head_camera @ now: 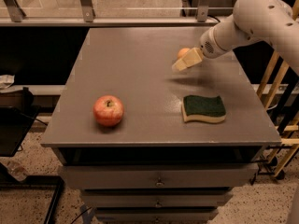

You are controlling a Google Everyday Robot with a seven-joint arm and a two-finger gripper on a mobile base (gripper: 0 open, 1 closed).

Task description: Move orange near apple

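The apple, red with yellowish patches, sits on the grey table near its front left. The small orange is at the table's far right, about half hidden behind the gripper. The cream-coloured gripper at the end of the white arm reaches in from the right and is just in front of and slightly below the orange, covering its lower right side. I cannot tell whether it touches the orange.
A green and cream sponge lies front right on the table. Drawers are under the tabletop. A wooden frame stands to the right and a rail runs behind the table.
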